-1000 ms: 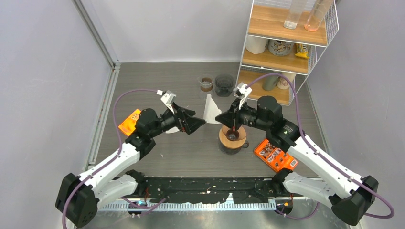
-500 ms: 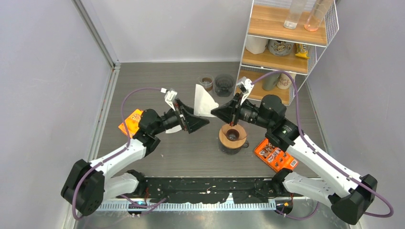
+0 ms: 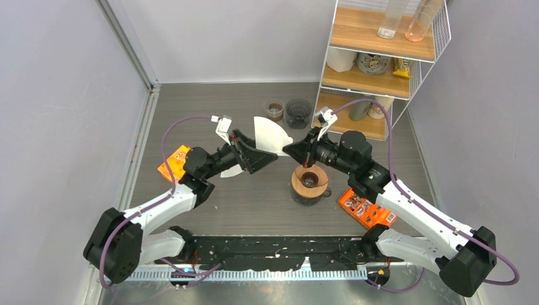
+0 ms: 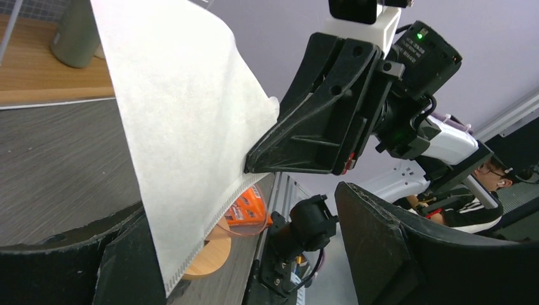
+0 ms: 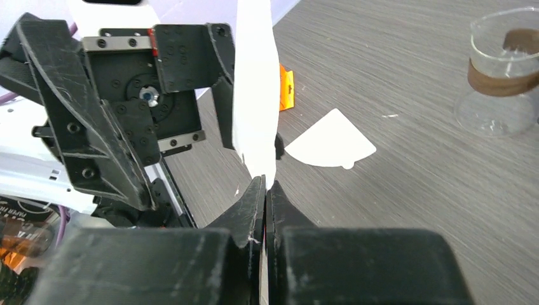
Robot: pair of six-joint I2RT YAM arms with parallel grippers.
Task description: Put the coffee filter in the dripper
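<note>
Overhead, the white fan-shaped paper coffee filter (image 3: 267, 135) hangs at 10 o'clock from the wood-collared glass dripper (image 3: 309, 181), its 4 o'clock corner pinched by the right gripper (image 3: 286, 150); the left gripper (image 3: 267, 162) gapes wide beneath. Left wrist: the filter's lower edge lies between widely parted fingers (image 4: 381, 241). Right wrist: jaws clamped on the filter, a second flat white filter (image 5: 330, 146) on the grey table (image 5: 413, 159) at 2 o'clock.

grey table (image 3: 254, 206) bears dripper (image 3: 309, 184), orange box (image 3: 367, 208), orange packet (image 3: 171, 164), loose filter (image 5: 330, 146), shelf rack (image 3: 356, 28).
</note>
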